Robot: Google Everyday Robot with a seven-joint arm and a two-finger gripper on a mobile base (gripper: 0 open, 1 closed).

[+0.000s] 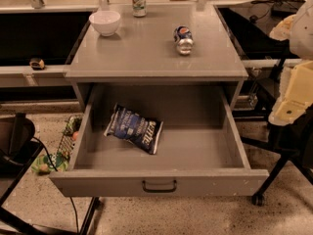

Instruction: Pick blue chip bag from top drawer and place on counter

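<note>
One top drawer (98, 182) pulled open — blue chip bag (134, 128) thereby exposed, laid flat left of centre. Gripper (293, 99) held aside at right, outside drawer, open and empty. Counter (146, 53) beyond — room judged left beside soda can (184, 39)

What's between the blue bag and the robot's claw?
Camera view: only bare drawer floor and its right wall between bag and gripper, which hangs at right.

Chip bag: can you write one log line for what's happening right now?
drawer: open | chip bag: lying inside drawer, left side | counter: bowl, standing can, tipped blue can | gripper: right of drawer, away from bag
</note>
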